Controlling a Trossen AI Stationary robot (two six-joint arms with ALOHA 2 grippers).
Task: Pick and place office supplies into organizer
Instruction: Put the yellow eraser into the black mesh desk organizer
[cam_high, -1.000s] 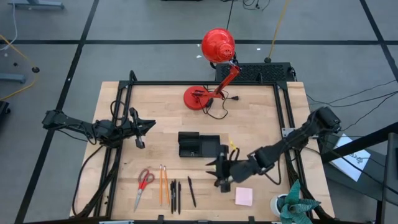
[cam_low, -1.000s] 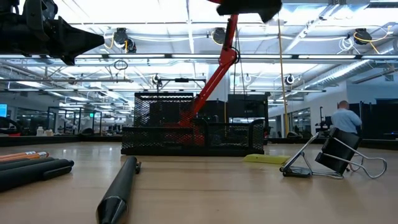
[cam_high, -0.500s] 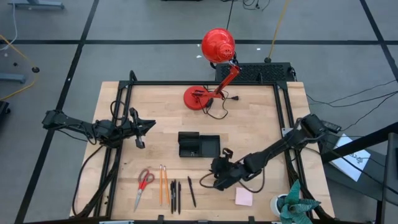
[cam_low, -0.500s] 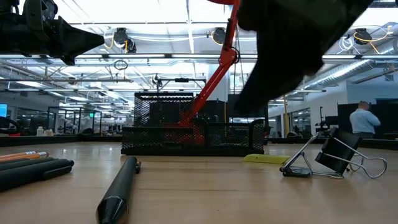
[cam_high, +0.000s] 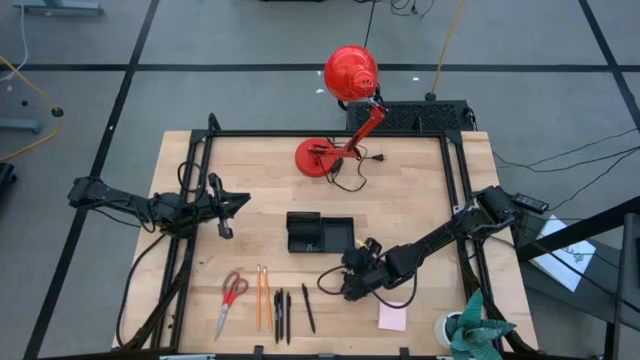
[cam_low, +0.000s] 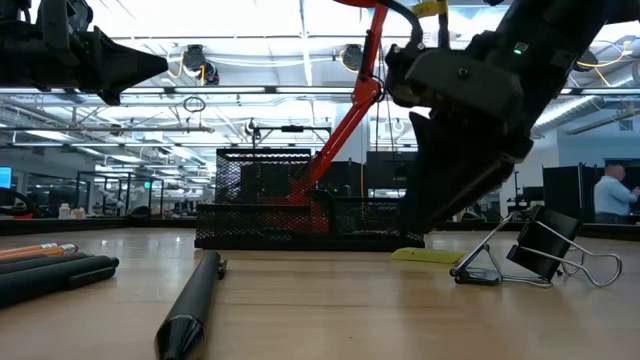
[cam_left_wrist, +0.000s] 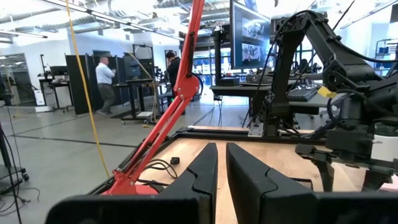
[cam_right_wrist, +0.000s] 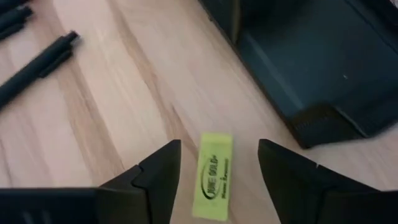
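Right gripper (cam_right_wrist: 217, 168) lining up on the small yellow-green piece (cam_right_wrist: 212, 175)

Its fingers are spread and straddle the piece lying flat on the tabletop (cam_right_wrist: 112, 93); better to descend squarely before closing. Beyond sits the black organizer (cam_right_wrist: 311, 68), and the left gripper (cam_high: 222, 208) waits well apart, fingers pressed together.

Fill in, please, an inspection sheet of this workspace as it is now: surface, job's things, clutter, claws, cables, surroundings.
Surface: wooden table, flat, in a black frame.
Job's things: black organizer near the middle; scissors, two pencils and four pens lie along the front edge; pink pad at front right; yellow-green piece lies flat on the wood beside the organizer; binder clip on the table.
Clutter: red lamp at the back.
Claws: right claw open, over the yellow-green piece, one finger on each side; left claw almost shut, empty, raised at the left side.
Cables: the lamp's cord lies by its base.
Surroundings: people stand far behind the table.
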